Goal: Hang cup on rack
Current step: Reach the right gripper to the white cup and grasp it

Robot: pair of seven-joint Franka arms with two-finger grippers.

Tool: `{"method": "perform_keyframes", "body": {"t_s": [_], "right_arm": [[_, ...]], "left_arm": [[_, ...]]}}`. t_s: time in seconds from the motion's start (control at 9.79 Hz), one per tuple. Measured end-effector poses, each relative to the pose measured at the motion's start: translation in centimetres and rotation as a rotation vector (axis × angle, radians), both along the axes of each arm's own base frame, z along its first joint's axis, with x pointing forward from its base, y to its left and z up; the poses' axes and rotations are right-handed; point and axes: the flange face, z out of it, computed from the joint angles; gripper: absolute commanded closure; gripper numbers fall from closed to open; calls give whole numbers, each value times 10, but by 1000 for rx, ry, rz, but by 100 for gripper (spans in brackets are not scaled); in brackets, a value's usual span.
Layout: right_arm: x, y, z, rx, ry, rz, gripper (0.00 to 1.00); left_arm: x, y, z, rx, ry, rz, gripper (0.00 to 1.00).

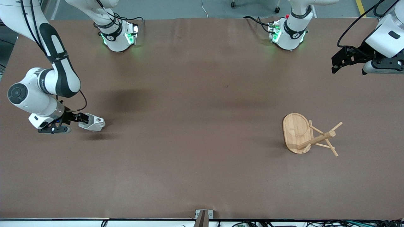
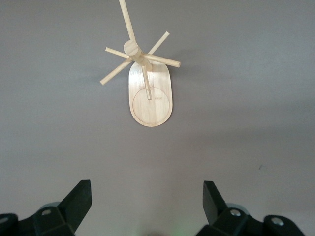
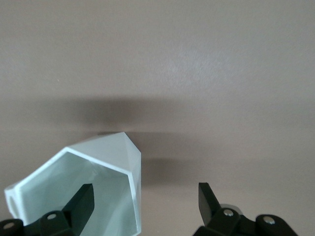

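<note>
faceted white mug (image 1: 92, 123) upright toward my right arm's end; my right gripper (image 3: 142, 199) straddles one wall, unclenched (one finger inside). bamboo rack (image 1: 307, 135) well apart; left gripper (image 1: 337, 64) waits, released.

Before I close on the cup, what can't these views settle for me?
- Cup handle: the right wrist view crops the cup at its edge; only the front view shows it.
- Right tool: one finger is inside the cup mouth, one outside; contact with the wall can't be told.
- Rack pegs: both views look down on it, so peg tilt is unclear.
- Left tool waits open above the table; its fingertips are small and dark in the front view.
</note>
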Motion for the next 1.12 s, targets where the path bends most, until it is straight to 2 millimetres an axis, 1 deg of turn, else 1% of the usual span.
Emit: {"method": "perform_keyframes", "body": {"t_s": [0.2,0.51,0.72,0.82,0.92,1.02,1.12], "right_arm": [[-2,2,-8,3,14,8,47],[-2,4,-15,3,12,11,99],[-1,6,-15,11,6,3,100],[1,7,-13,14,2,2,100],[2,9,-12,17,12,5,100],[6,15,-7,29,46,13,100],[18,25,11,70,80,2,100]], "left_arm": [[0,0,0,0,0,0,0],[0,-1,0,-9,1,-6,0],[0,-9,-2,-72,13,-43,0],[3,-14,-6,-104,21,-53,0],[8,-24,-11,-124,17,-76,0],[13,-45,-17,-134,1,-113,0],[14,-76,-22,-141,-14,-165,0]]}}
